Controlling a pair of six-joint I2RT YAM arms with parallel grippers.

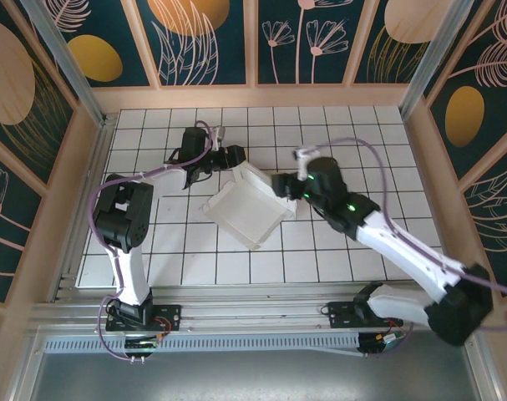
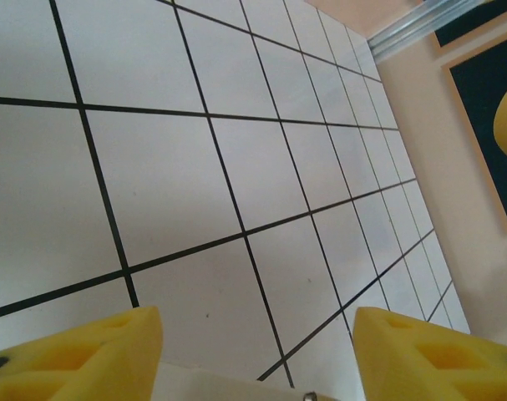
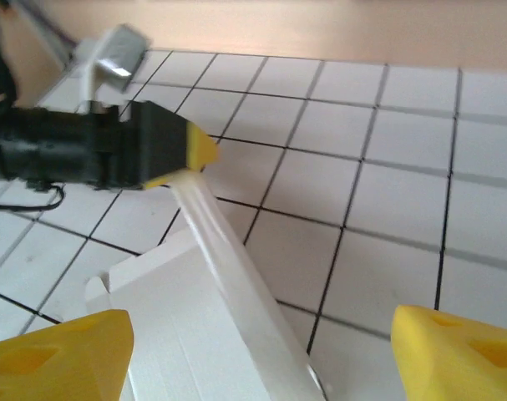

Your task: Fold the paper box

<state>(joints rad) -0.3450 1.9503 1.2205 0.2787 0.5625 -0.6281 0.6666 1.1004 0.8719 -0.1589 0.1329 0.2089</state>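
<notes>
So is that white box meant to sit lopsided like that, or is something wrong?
Nothing looks damaged or spilled. The box is just half folded: it sits crooked to the grid on the table, with one flap standing up next to the left gripper.

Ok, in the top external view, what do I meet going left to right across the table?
left arm → paper box → right arm

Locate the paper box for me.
In the top view the paper box sits centrally on the table, between the left end effector at its far edge and the right end effector at its right corner.
</notes>
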